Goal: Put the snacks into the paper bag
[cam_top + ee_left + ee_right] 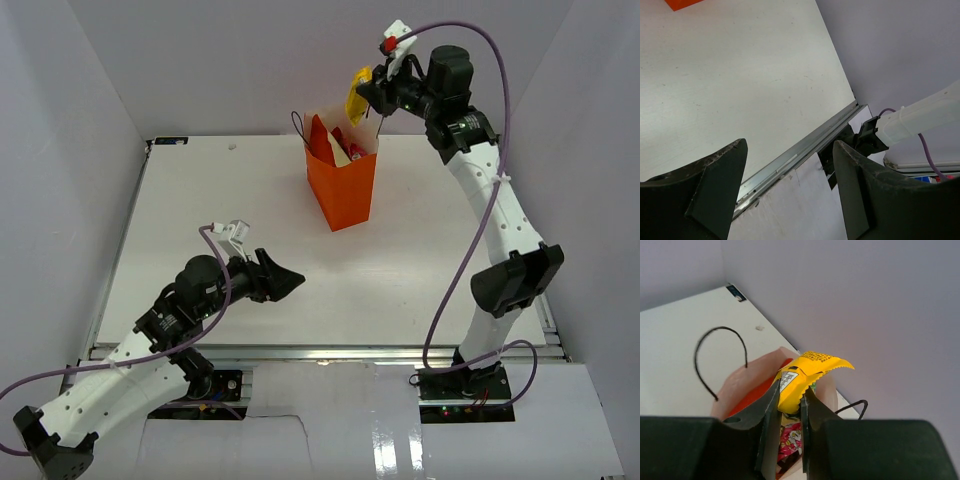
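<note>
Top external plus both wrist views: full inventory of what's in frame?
paper bag: one, orange, upright at far centre of the table
cord handles: two, black, on the bag's rim
yellow packet: one, yellow, gripped above the bag's opening
snacks inside bag: count unclear, pink and red showing, down in the bag
table: one, white, under everything
left pincer: one, black, open and empty, low over the near left of the table
right pincer: one, black, shut on the yellow packet above the bag

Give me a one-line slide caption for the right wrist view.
Right gripper, jaws shut on a yellow packet, poised over the open paper bag holding a pink packet.
</note>
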